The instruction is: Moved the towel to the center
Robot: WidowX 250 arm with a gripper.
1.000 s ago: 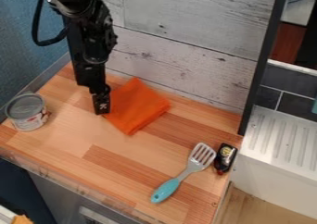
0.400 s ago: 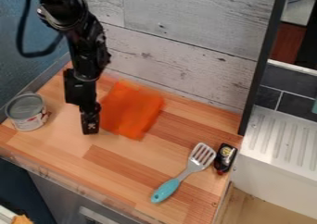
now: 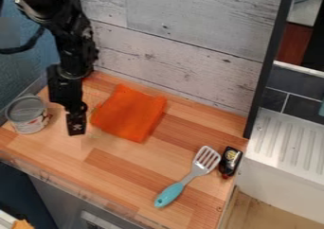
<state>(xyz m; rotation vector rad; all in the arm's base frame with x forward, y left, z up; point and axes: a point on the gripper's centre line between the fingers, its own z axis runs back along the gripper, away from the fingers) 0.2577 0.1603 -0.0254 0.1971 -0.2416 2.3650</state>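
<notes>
Jaws of gripper [image 3: 76, 128]: opening cannot be told; holding nothing. Gripper has shifted toward 8 o'clock; towel [image 3: 130, 114], at its 2 o'clock, has turned. Towel lies toward 12 o'clock of counter's [image 3: 117, 171] centre; probably needs moving toward 6.

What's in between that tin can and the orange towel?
The robot's black gripper is between the tin can and the orange towel in the camera view, with bare wooden counter showing on either side of it.

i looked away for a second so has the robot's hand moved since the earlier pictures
Yes, the hand moved leftward in view, nearer the unmoved can.
</notes>
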